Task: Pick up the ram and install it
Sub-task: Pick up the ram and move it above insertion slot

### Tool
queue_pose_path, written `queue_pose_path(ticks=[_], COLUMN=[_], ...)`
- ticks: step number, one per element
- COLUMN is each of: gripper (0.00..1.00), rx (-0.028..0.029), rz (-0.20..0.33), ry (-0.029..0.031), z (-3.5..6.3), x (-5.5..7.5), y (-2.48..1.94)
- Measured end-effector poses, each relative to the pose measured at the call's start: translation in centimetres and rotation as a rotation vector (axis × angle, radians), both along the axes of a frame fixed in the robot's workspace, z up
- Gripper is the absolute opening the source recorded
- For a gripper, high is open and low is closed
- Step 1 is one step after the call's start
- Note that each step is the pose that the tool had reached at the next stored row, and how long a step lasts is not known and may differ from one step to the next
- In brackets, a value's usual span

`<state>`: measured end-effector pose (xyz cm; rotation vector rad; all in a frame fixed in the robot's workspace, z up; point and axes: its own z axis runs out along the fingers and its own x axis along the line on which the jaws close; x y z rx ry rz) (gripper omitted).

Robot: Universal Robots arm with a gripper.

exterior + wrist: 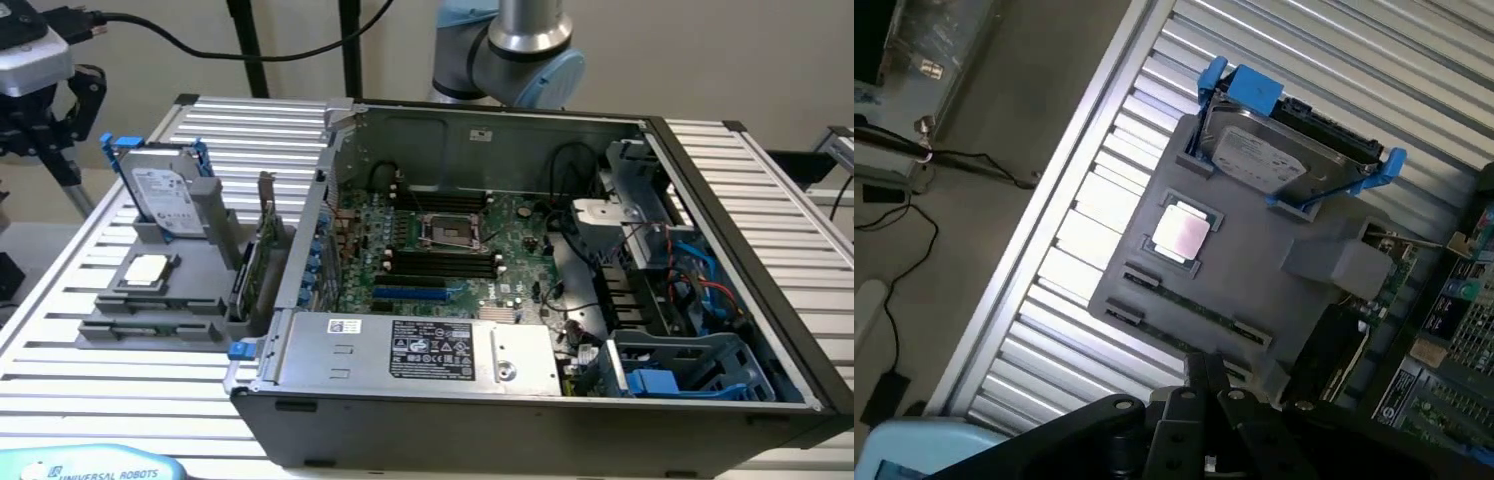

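Note:
The ram [1192, 303] is a thin dark-green stick lying in a groove of the grey parts holder [1254, 270], just beside the square silver processor [1181, 233]. My gripper [1206, 368] hangs above the holder's edge close to the ram, its black fingers shut together with nothing between them. In the exterior view the holder [187, 290] stands on the slatted table at the left of the open computer case [534, 400]. Black memory slots [434, 262] lie on the motherboard [514, 225] below the processor socket [450, 232].
A hard drive in a blue caddy [1284, 150] leans at the holder's back. A green expansion card [267, 250] stands between holder and case. The power supply [420, 350], cables and a blue drive cage [681, 370] crowd the case. A camera tripod [40, 120] stands at the far left.

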<state>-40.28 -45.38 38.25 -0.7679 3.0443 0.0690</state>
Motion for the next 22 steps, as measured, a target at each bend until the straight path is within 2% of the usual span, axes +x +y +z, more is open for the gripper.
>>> queue_pose_path(ticks=[22], gripper=[0.11], rx=[0.0000], rz=[0.401], ry=[0.0000], z=[-0.22], x=[0.00], y=[0.00])
